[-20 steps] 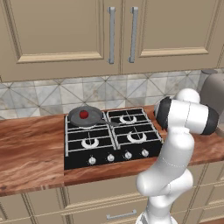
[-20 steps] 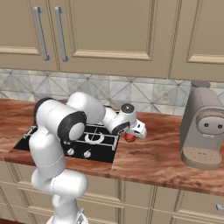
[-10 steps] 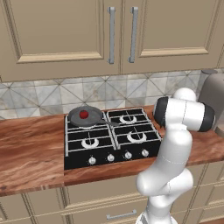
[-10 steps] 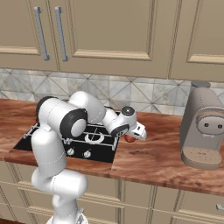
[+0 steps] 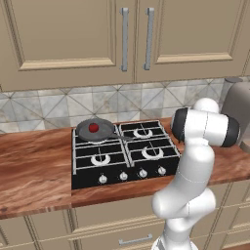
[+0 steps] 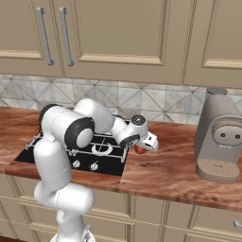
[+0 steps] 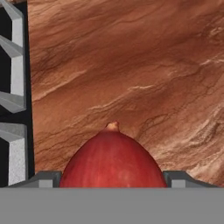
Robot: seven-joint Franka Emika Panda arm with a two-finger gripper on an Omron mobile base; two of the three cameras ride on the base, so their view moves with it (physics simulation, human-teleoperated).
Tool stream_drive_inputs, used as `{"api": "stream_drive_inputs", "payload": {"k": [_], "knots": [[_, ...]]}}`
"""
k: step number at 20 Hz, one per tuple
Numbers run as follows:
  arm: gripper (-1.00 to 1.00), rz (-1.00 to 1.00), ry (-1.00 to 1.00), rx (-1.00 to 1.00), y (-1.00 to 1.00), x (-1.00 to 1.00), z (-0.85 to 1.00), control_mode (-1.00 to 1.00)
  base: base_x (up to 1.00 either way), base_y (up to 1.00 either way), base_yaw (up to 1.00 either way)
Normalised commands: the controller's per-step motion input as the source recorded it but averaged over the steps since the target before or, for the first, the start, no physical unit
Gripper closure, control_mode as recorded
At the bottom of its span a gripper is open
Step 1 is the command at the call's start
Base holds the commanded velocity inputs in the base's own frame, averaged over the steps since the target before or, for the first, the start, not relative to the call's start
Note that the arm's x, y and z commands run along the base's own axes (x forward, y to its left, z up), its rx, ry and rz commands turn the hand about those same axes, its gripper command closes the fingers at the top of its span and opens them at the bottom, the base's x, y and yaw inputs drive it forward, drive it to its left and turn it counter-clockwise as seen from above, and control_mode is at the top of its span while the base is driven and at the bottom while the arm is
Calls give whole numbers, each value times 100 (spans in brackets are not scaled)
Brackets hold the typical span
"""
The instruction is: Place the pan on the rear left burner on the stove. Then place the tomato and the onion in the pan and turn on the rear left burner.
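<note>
The dark pan (image 5: 100,132) sits on the stove (image 5: 122,165) over the rear left burner, which it hides. A red tomato (image 5: 93,128) lies inside it. The red onion (image 7: 111,159) rests on the wooden counter just right of the stove, its tip pointing away from the hand. My gripper (image 7: 111,180) reaches low over it, and both fingertips (image 7: 41,179) press against its sides. From the right base view the gripper (image 6: 144,146) covers most of the onion (image 6: 139,150).
Four silver knobs (image 5: 132,175) line the stove's front edge. A tall grey coffee machine (image 6: 220,137) stands on the counter to the right. Wall cabinets hang above. Grey grate bars (image 7: 15,87) lie just left of the hand.
The fingers have come in from fully wide onto the onion's sides. The arm has barely shifted; pan and tomato stay put.
</note>
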Motion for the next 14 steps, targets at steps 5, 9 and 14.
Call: {"api": "stream_drive_inputs", "payload": {"k": [5, 9, 14], "knots": [[100, 0, 0, 0, 0, 4, 0, -100, 0, 0, 0], [100, -2, 0, 0, 0, 3, 11, -100, 0, 0, 0], [100, -3, 0, 0, 0, 0, 37, -100, 0, 0, 0]]}}
